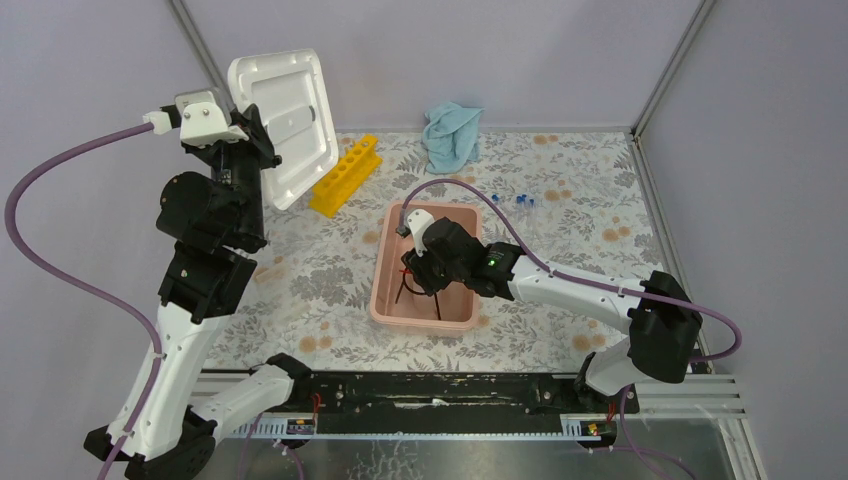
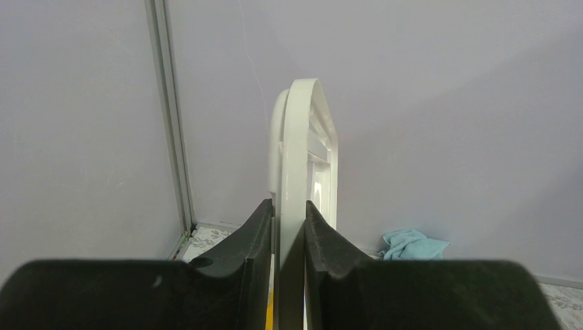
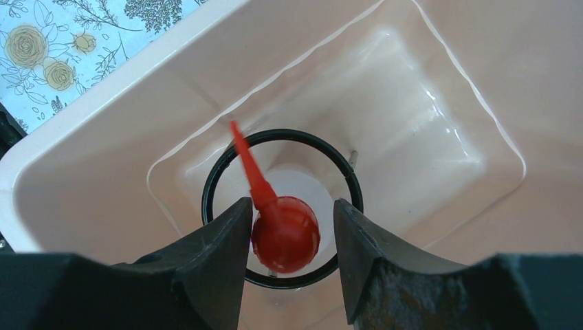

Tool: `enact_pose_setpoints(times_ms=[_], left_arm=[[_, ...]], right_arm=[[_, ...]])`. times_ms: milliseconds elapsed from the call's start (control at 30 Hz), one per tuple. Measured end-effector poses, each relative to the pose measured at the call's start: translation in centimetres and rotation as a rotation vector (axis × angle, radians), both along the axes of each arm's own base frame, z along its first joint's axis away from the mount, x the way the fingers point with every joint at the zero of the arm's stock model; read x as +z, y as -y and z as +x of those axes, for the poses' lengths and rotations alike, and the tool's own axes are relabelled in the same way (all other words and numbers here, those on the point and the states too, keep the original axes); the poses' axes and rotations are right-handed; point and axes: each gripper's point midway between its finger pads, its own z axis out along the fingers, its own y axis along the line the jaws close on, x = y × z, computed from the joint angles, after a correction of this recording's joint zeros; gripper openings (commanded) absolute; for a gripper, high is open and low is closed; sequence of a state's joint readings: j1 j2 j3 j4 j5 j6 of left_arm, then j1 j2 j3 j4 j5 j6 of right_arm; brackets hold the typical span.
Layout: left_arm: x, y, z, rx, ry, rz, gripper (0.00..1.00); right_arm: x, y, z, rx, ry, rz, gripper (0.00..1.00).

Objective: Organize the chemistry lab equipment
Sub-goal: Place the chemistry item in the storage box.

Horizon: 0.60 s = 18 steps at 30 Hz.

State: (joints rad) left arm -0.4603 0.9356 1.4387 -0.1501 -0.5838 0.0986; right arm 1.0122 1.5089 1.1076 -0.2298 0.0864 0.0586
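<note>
Floral-patterned surface [image 1: 560, 170], lilac walls around. We find the clear red-spouted bottle [image 3: 285, 237] standing upright inside the pink bin [image 3: 103, 158]. Its long axis points up at the right wrist camera, with the spout leaning toward the bin's rim. Seen from above, the black wire ring [image 3: 283, 132] encircles it. The right tool [image 3: 290, 203] sits directly over the bottle, jaws parted either side of the red cap with a sliver of gap on one side; we judge no firm grip. The left tool [image 2: 287, 206] is clamped on the edge of the white lid [image 2: 299, 124], held high and well apart. The yellow rack [image 1: 345, 175] and blue-capped tubes [image 1: 522, 200] lie behind the bin. The right arm is nearer.
</note>
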Motion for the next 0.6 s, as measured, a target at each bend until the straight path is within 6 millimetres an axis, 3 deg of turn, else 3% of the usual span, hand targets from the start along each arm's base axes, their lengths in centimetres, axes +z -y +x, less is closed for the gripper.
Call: enact_pose_setpoints(times_ms=[600], left_arm=[[-0.16,0.02,0.03,0.000,-0.002,0.001,0.00]], right_arm=[[0.02,0.11,-0.05,0.000,-0.003,-0.007,0.52]])
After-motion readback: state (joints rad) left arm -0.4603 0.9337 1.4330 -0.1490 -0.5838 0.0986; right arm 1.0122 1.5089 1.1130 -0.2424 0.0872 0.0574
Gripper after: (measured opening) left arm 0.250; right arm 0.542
